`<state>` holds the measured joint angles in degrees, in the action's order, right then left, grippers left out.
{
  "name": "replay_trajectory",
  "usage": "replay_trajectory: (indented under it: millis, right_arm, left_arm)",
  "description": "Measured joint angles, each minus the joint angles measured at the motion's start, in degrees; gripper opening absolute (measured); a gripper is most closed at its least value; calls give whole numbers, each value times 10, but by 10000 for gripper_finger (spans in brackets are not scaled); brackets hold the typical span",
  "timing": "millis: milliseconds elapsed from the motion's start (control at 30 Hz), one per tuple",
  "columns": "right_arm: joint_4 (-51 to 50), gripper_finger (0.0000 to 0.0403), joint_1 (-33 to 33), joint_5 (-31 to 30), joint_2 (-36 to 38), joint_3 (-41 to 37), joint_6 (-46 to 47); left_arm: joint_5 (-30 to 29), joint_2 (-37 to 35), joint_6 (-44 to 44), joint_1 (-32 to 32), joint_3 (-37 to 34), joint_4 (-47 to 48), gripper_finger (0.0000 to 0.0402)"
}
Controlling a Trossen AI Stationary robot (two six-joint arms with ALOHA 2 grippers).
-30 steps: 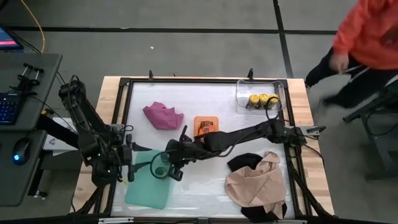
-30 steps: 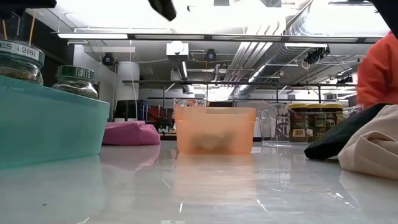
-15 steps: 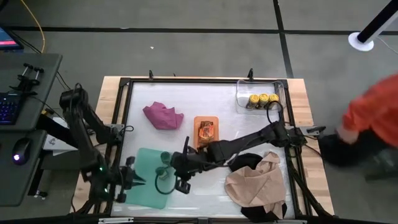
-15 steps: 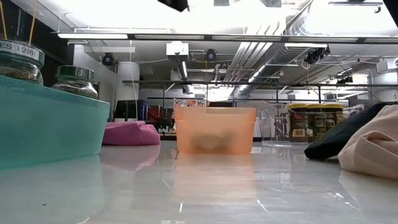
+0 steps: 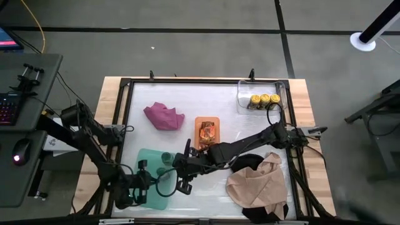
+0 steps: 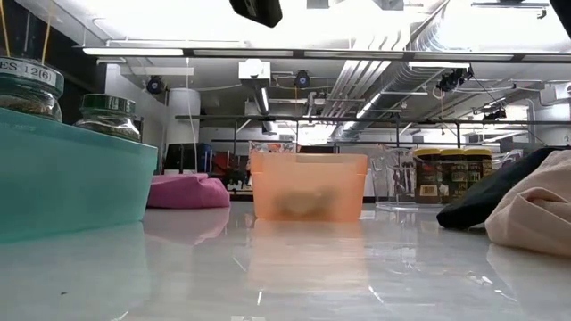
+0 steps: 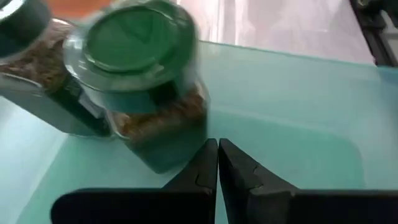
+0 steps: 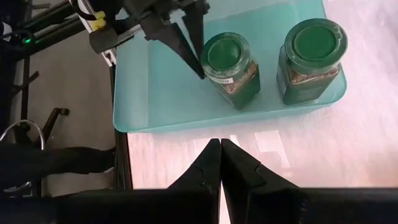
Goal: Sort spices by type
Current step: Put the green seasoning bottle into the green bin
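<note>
Green-lidded jars (image 8: pixel 232 66) stand side by side in the teal tray (image 8: pixel 161 93) (two of them, upright). Just beside the nearer jar, over the tray, the left gripper (image 7: pixel 217 163) has its fingers pressed together, empty. Outside the tray's edge, the right gripper (image 8: pixel 220 163) is likewise clenched on nothing.
</note>
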<state>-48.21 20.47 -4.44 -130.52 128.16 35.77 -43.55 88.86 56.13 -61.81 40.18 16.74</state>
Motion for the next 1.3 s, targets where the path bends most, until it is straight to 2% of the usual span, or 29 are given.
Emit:
replay_trajectory:
  millis: [267, 733, 1033, 1167, 1300]
  right_arm:
    - [0, 0, 3, 1, 0, 0, -1]
    - [0, 0, 3, 1, 0, 0, 0]
    - [0, 0, 3, 1, 0, 0, 0]
    - [0, 0, 3, 2, 0, 0, -3]
    - [-2, 0, 3, 12, 0, 0, -16]
  left_arm:
    - [16, -1, -2, 26, 0, 28, 0]
    - [24, -1, -144, 87, 0, 56, 0]
    - [24, -6, -188, 100, 0, 81, 0]
    - [51, -42, -175, 96, 0, 104, 0]
    - [100, -118, -147, 63, 0, 151, 0]
